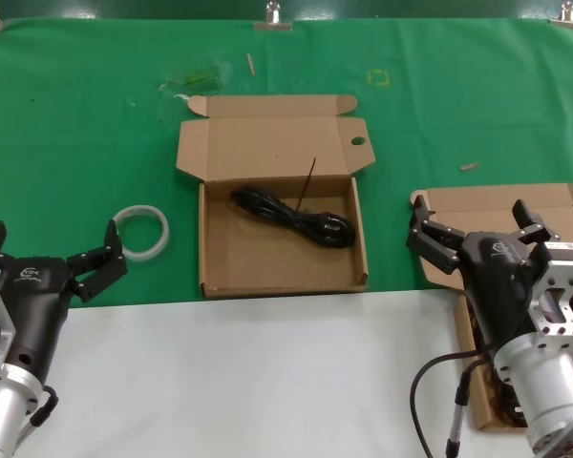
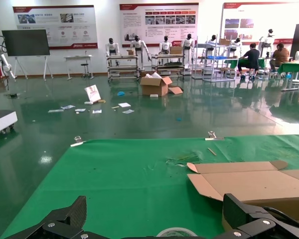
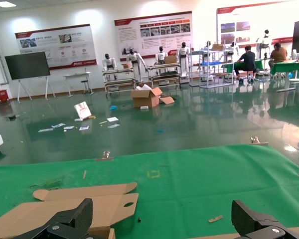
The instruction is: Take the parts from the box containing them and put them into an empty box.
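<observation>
The open box with a round hole in its lid wing (image 1: 282,253) sits mid-table and holds one coiled black power cord (image 1: 291,218). Its lid also shows in the left wrist view (image 2: 254,181) and the right wrist view (image 3: 65,206). The other box (image 1: 497,202) is at the right edge, mostly hidden under my right arm; its contents are hardly visible. My right gripper (image 1: 477,227) (image 3: 162,221) is open and empty, hovering over that box's lid. My left gripper (image 1: 53,246) (image 2: 157,219) is open and empty at the near left, beside the tape ring.
A whitish tape ring (image 1: 141,232) (image 2: 177,232) lies on the green cloth left of the middle box. Small scraps (image 1: 469,166) (image 3: 215,218) lie on the cloth. A white strip runs along the table's near edge. My right arm's black cable (image 1: 430,382) hangs at the front.
</observation>
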